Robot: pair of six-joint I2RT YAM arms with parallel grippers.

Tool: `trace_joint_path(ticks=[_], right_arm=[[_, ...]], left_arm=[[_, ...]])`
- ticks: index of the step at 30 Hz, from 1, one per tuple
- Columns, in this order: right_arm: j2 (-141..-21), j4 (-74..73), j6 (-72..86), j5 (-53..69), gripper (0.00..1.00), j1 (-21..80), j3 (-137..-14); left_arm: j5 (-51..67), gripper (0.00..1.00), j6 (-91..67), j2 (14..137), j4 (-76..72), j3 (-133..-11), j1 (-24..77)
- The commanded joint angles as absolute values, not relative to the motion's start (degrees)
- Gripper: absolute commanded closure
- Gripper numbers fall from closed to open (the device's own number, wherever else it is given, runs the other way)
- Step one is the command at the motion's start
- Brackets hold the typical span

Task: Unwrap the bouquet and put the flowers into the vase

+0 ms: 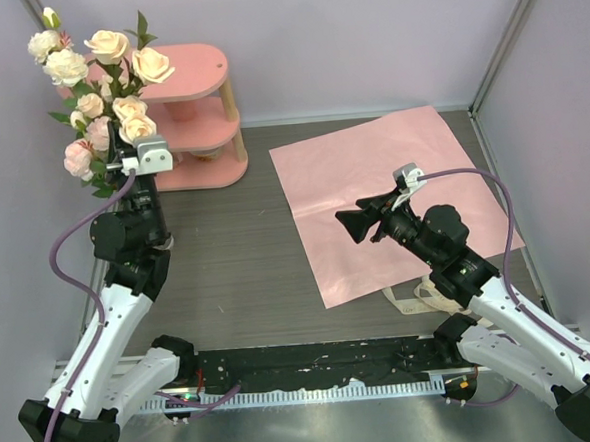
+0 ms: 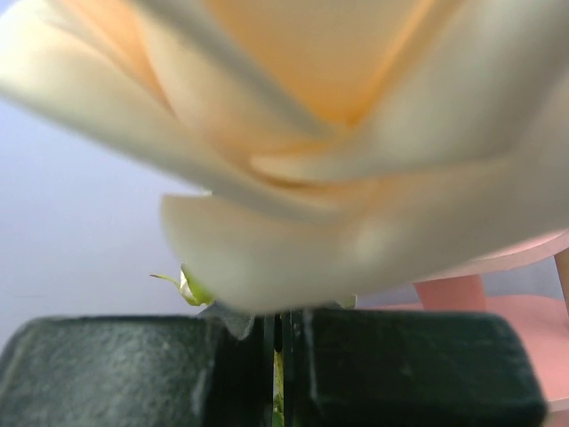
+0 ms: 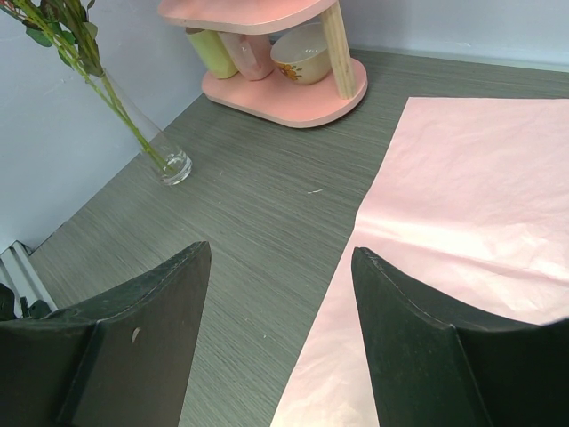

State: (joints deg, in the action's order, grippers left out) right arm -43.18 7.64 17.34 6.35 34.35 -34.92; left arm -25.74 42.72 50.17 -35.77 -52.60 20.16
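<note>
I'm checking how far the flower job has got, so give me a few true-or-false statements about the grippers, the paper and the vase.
1. The left gripper is shut on a stem of the flowers. True.
2. The right gripper is gripping the wrapping paper. False: it is open and empty, above the paper's edge.
3. The wrapping paper lies spread flat on the table. True.
4. Green stems reach down into the vase. True.
5. The vase stands on the pink shelf. False: it stands on the table, apart from the shelf.
</note>
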Motion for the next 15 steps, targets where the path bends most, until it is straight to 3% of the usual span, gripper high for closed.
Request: trace_joint_path(ticks=[1,15], right_arm=[[-43.5,9.2,17.8,6.7,0.30,34.5,-35.8],[-43.4,9.8,18.5,6.7,0.30,34.5,-35.0]], left_arm=[[-25.5,1.00,42.7,49.4,-38.4,-53.9,19.8],[-31.0,1.00,37.2,45.7,-39.3,-46.1,19.7]])
